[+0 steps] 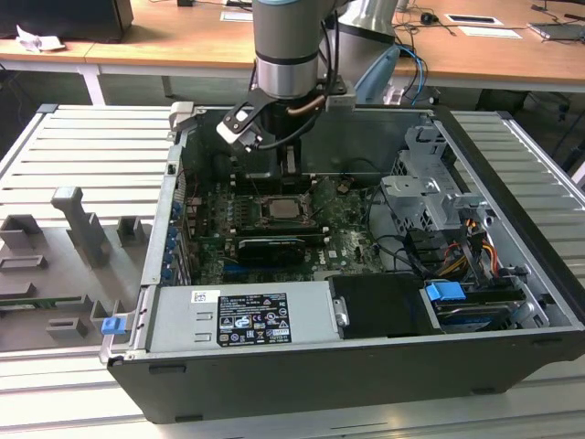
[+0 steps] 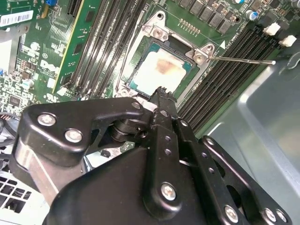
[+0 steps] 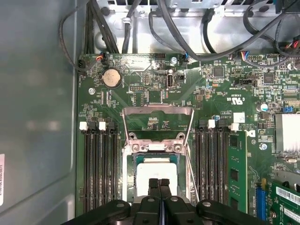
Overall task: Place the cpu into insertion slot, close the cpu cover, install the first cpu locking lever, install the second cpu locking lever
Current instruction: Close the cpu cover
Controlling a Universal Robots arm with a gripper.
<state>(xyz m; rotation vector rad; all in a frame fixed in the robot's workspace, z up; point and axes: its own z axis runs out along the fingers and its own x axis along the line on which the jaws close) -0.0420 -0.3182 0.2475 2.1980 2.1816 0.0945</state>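
Note:
The cpu (image 3: pixel 156 171) lies flat in the insertion slot (image 3: pixel 130 161), its pale metal face up; it shows in both wrist views (image 2: pixel 161 71). The cpu cover (image 3: pixel 157 111) is swung open and stands up behind the slot, with the green board visible through its cutout. A thin silver locking lever (image 2: pixel 243 60) sticks out unlatched beside the slot (image 2: pixel 140 44). My gripper (image 3: pixel 159 183) hovers just above the chip's near edge, fingers pressed together with nothing between them (image 2: pixel 161 91). In the exterior view the gripper (image 1: pixel 272 165) hangs over the slot (image 1: pixel 280 208) inside the open case.
Black memory strips (image 3: pixel 99 164) flank the slot on both sides, with one green module (image 3: pixel 234 173) fitted. Cable bundles (image 3: pixel 187 28) run along the case wall beyond the board. A grey power supply (image 1: pixel 242 315) and a drive cage (image 1: pixel 425 187) crowd the case.

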